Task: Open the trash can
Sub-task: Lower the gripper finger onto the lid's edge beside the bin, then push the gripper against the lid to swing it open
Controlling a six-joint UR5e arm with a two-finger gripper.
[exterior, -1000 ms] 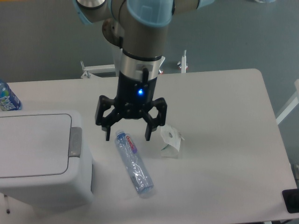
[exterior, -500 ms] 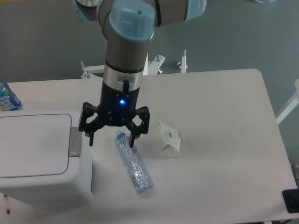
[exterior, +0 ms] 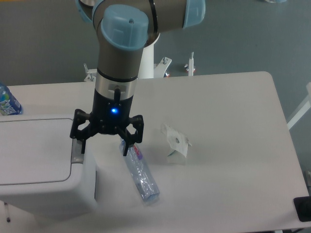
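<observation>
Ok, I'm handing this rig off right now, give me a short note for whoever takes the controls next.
Pincer: open, holding nothing, hanging just right of the trash can's front edge.
Trash can: front left of the table, lid flat and closed. Its grey push-button sits on the right rim, one finger over it; contact cannot be told.
Plastic bottle lies on the table beside the can, under the other finger; crumpled paper further right.
Done: nothing opened.
Left: line up on the button, press it, confirm the lid lifts.
</observation>
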